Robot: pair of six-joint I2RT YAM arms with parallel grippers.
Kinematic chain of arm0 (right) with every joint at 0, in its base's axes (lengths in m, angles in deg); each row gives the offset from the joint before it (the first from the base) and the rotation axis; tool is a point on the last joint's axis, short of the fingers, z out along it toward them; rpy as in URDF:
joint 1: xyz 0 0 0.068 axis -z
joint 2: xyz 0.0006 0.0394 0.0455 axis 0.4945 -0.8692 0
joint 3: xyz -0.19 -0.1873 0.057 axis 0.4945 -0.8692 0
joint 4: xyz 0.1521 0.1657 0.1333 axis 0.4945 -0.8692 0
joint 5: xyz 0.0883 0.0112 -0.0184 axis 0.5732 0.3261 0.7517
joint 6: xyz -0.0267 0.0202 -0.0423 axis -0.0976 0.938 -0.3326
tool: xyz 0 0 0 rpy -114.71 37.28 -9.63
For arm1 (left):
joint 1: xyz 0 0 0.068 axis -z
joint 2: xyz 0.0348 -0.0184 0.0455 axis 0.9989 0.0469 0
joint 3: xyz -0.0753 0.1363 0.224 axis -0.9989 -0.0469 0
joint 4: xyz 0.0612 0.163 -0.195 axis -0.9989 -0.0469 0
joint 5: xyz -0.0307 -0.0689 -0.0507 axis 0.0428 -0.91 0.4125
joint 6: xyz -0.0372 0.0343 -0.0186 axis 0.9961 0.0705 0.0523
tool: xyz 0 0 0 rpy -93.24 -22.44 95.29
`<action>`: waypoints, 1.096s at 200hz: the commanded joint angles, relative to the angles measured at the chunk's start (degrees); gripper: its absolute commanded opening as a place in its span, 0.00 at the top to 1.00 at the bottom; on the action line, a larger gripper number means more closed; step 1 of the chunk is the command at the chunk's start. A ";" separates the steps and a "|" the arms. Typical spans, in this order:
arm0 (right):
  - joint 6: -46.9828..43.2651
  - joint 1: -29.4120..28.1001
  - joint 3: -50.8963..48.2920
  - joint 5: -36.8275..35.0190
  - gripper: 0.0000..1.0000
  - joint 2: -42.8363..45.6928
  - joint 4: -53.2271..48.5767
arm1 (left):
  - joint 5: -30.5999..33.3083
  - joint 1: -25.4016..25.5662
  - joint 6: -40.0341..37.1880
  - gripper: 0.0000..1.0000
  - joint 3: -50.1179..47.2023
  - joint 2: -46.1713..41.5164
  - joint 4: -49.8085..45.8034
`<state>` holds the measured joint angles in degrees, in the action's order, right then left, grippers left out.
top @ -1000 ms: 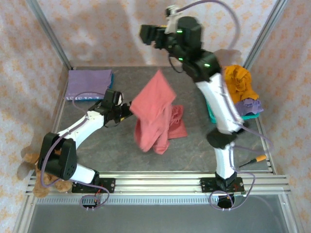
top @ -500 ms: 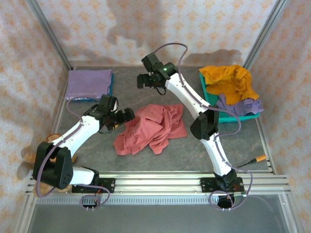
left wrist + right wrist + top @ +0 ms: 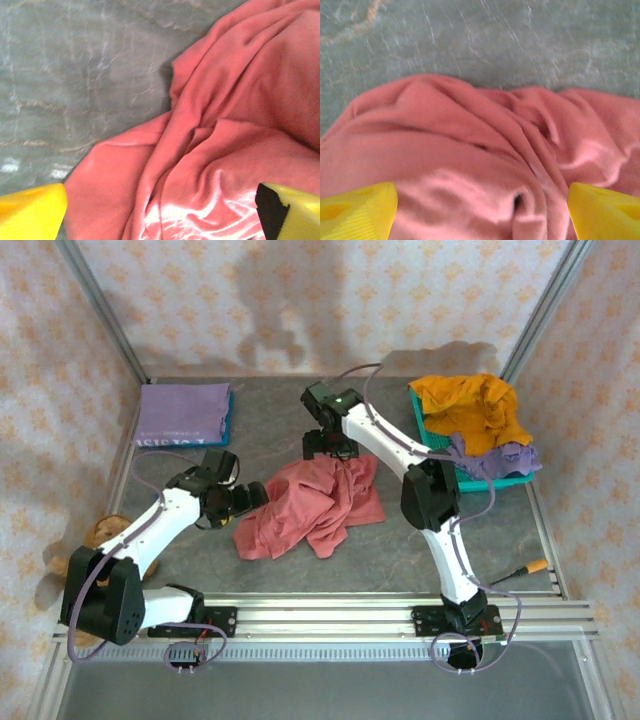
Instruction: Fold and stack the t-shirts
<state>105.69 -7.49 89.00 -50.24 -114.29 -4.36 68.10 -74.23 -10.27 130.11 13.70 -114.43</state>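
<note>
Overhead view of a grey worktop [image 3: 400,540]. A dusty red t-shirt [image 3: 312,502] lies crumpled and unfolded on it at the centre of the frame. The left end effector [image 3: 250,498] sits at the shirt's left edge, fingers spread wide and holding nothing. The right end effector [image 3: 328,446] hangs over the shirt's upper edge, likewise spread and empty. The cloth looks light, limp and deeply creased, so it would probably sag and bunch when lifted. An outer hem or shoulder seam seems the best place to pinch, one for each arm. Count: one red shirt, then one mustard orange t-shirt [image 3: 470,408] heaped in the teal basket [image 3: 420,412] at upper right. Two are lavender: a crumpled lavender t-shirt [image 3: 505,458] beneath the orange one and a folded lavender t-shirt [image 3: 180,412] at upper left.
</note>
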 commanded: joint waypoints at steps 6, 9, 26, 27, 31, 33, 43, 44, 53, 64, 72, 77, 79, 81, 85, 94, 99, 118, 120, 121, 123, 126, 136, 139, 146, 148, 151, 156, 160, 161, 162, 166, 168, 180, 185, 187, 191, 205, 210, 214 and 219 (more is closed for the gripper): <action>0.73 0.08 -6.66 0.73 0.15 10.92 3.21 | 2.42 0.46 3.71 0.05 -2.72 -4.05 -4.83; 0.74 0.00 -7.54 0.61 0.15 11.62 3.41 | 2.56 0.64 4.00 0.05 -3.01 -4.25 -4.95; 0.63 0.03 -12.26 -0.46 0.17 16.20 4.53 | 3.67 2.59 5.91 0.07 -4.09 -4.94 -5.18; 0.64 0.03 -12.54 -0.44 0.17 16.51 4.62 | 3.76 2.75 6.05 0.07 -4.17 -4.95 -5.17; 0.44 0.03 -13.55 -0.18 0.18 17.51 5.03 | 3.98 3.44 6.69 0.08 -4.44 -4.97 -5.11; 0.30 0.03 -14.04 0.06 0.18 17.97 5.23 | 4.01 3.79 7.03 0.08 -4.50 -4.95 -5.07; -0.17 0.08 -16.40 1.59 0.19 20.14 6.24 | 3.89 5.59 8.65 0.09 -5.48 -4.70 -4.18; -0.17 0.08 -16.40 1.59 0.19 20.14 6.24 | 3.87 5.79 8.79 0.09 -5.57 -4.65 -4.10; -0.12 0.03 -18.13 3.27 0.21 21.41 6.23 | 4.06 7.22 10.08 0.10 -6.28 -4.38 -3.63; 0.47 0.03 -19.83 5.20 0.25 22.39 5.77 | 4.63 8.69 11.29 0.10 -7.25 -4.17 -3.31; 1.19 0.02 -21.55 6.90 0.28 23.20 6.00 | 4.97 9.42 11.71 0.11 -7.88 -4.09 -3.41; 1.74 0.03 -23.12 8.10 0.30 23.86 6.70 | 5.07 9.71 11.82 0.12 -8.22 -4.07 -3.47; 1.98 -0.03 -23.75 8.50 0.32 24.13 7.07 | 5.12 9.80 11.83 0.13 -8.43 -4.14 -3.52; 2.15 -0.05 -24.45 9.08 0.33 24.42 7.49 | 5.15 9.84 11.87 0.13 -8.57 -4.15 -3.60; 2.56 -0.18 -25.89 10.04 0.35 25.02 8.37 | 5.17 9.93 11.84 0.14 -8.91 -4.22 -3.70; 3.22 -0.54 -28.73 11.62 0.39 26.22 10.35 | 5.30 10.00 11.83 0.16 -9.74 -4.33 -3.98; 3.71 -0.94 -30.60 12.31 0.41 26.94 11.71 | 5.24 10.01 11.71 0.18 -10.10 -4.42 -4.16; 5.08 -2.44 -35.18 14.45 0.44 28.29 14.93 | 4.96 10.03 11.22 0.26 -11.08 -4.40 -4.49; 5.30 -2.54 -35.57 14.72 0.45 28.38 15.26 | 4.85 10.03 11.22 0.27 -11.17 -4.35 -4.46; 5.44 -2.61 -35.76 14.88 0.45 28.44 15.52 | 4.74 10.03 11.21 0.28 -11.23 -4.34 -4.41; 5.59 -2.72 -36.11 15.16 0.46 28.44 15.87 | 4.62 10.03 11.17 0.30 -11.32 -4.27 -4.33; 5.82 -2.87 -36.58 15.49 0.46 28.53 16.26 | 4.37 9.96 11.14 0.32 -11.41 -4.13 -4.20; 6.96 -3.36 -38.83 17.07 0.50 28.76 18.65 | 3.49 10.03 11.23 0.36 -11.80 -3.41 -3.93; 7.11 -3.50 -39.23 17.38 0.50 28.76 19.07 | 3.34 10.00 11.20 0.38 -11.79 -3.17 -3.80; 7.50 -3.72 -40.51 18.29 0.51 28.70 20.86 | 3.07 10.03 10.93 0.42 -11.94 -2.43 -3.45; 7.58 -3.74 -40.69 18.43 0.51 28.61 21.18 | 2.99 10.03 10.83 0.43 -11.98 -2.14 -3.36; 7.53 -3.82 -41.03 18.57 0.51 28.52 21.72 | 2.97 10.03 10.65 0.44 -11.99 -1.90 -3.19; 7.40 -3.83 -41.40 18.60 0.51 28.20 22.42 | 3.19 10.03 10.28 0.45 -11.90 -1.27 -3.05; 7.18 -3.90 -41.51 18.58 0.51 27.88 22.81 | 3.44 10.03 10.04 0.45 -11.82 -0.74 -2.89; 7.13 -3.87 -41.49 18.52 0.52 27.84 22.81 | 3.51 10.03 9.97 0.45 -11.77 -0.65 -2.88; 7.06 -3.85 -41.48 18.54 0.52 27.82 22.81 | 3.59 9.99 9.93 0.45 -11.71 -0.56 -2.83; 6.67 -3.83 -41.41 18.36 0.52 27.41 23.06 | 3.74 10.03 9.63 0.46 -11.53 -0.11 -2.74; 6.42 -3.83 -41.37 18.36 0.52 27.15 23.14 | 3.82 10.01 9.56 0.47 -11.44 0.15 -2.70; 5.10 -3.83 -40.70 18.30 0.51 25.70 23.54 | 4.11 10.03 9.11 0.52 -10.54 1.59 -2.49; 4.82 -3.83 -40.29 18.10 0.51 25.09 23.83 | 4.04 10.00 9.02 0.54 -10.14 2.14 -2.35; 4.73 -3.83 -40.21 18.12 0.51 24.79 24.03 | 4.05 10.03 9.02 0.55 -9.97 2.40 -2.21; 4.62 -3.83 -40.06 17.98 0.51 24.39 24.36 | 4.03 9.97 9.06 0.57 -9.76 2.70 -1.97; 3.87 -3.83 -39.20 17.62 0.51 22.47 25.43 | 3.58 10.03 9.19 0.66 -9.21 3.93 -0.92; 3.56 -3.83 -38.74 17.42 0.51 21.71 25.45 | 3.57 9.97 9.15 0.70 -8.97 4.36 -0.71; 3.27 -3.85 -38.23 17.24 0.51 21.11 25.19 | 3.56 10.01 9.06 0.72 -8.80 4.66 -0.67; 2.93 -3.79 -37.62 17.06 0.51 20.35 24.85 | 3.57 10.03 8.93 0.76 -8.53 4.95 -0.54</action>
<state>110.67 -11.42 48.54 -32.45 -90.14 18.54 70.77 -64.41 -0.66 120.03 16.65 -116.20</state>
